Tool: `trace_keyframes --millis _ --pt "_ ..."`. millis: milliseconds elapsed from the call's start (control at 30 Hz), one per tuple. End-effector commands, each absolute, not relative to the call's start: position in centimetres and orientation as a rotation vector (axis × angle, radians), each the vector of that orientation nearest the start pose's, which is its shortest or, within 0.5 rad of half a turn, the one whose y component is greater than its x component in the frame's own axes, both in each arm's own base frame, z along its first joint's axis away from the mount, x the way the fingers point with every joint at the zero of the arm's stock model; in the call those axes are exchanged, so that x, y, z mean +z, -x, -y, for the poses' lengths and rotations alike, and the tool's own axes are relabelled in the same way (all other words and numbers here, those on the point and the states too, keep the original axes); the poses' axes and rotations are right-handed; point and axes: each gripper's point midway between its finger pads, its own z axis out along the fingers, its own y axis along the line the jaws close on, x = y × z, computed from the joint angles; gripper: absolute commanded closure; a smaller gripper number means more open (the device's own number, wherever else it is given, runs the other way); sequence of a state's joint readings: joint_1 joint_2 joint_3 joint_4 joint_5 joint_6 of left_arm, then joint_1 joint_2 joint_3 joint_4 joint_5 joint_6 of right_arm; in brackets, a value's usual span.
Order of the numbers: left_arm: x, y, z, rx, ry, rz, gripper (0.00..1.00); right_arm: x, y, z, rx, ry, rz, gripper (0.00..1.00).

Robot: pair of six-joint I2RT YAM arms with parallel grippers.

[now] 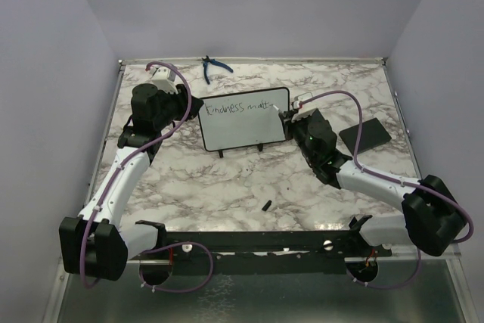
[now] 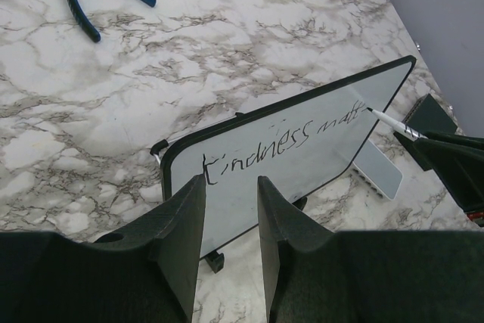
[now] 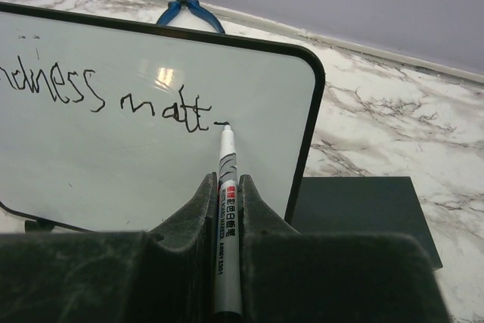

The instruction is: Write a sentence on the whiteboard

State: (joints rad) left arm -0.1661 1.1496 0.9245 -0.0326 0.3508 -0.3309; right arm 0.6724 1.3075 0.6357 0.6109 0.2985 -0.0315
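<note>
- Squarely between its pinched fingers, the right gripper [image 3: 225, 184] held a marker [image 3: 227, 213] by the barrel, with no gap either side of it.
- The marker's tip rested on the whiteboard [image 3: 113, 168], at the end of a short dash just after the last letter.
- The sentence [image 3: 162, 110] read "Kindness matt" in one line along the top of the board.
- Only a narrow strip of bare white lay between the tip and the black frame on the right. The whole lower half of the board was unmarked.
- The board stood on its small feet near the middle of the marble table [image 1: 227, 179], leaning back.
- The left gripper [image 2: 231, 183] sat at the board's upper left corner with its jaws partly apart and the white face showing in the gap. Whether they clamped the frame could not be told.
- A black pad [image 1: 365, 135] lay flat just beyond the board's right edge, beside the right arm.
- A pale grey block [image 2: 378, 173] lay behind the board's right end.
- Blue-handled pliers [image 1: 214, 68] lay at the table's far edge, well apart from the board.
- A small black piece [image 1: 266, 204] lay on the open marble in front of the board, between the arms.
</note>
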Motion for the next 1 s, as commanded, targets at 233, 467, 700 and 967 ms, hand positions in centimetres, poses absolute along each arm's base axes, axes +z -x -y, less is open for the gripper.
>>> trace_keyframes --millis 233,467,700,967 --pt "26.8 -36.0 13.5 -0.653 -0.119 -1.833 0.65 23.0 -36.9 -21.8 0.226 0.320 -1.544 0.99" --pt "26.9 -36.0 13.4 -0.653 -0.119 -1.831 0.65 22.8 -37.1 -22.4 0.239 0.344 -1.545 1.00" --pt "26.9 -36.0 13.4 -0.651 -0.119 -1.831 0.65 21.7 -37.0 -22.9 0.254 0.376 -1.572 1.00" --pt "26.9 -36.0 13.4 -0.651 -0.118 -1.831 0.65 20.7 -36.7 -23.0 0.261 0.387 -1.601 1.00"
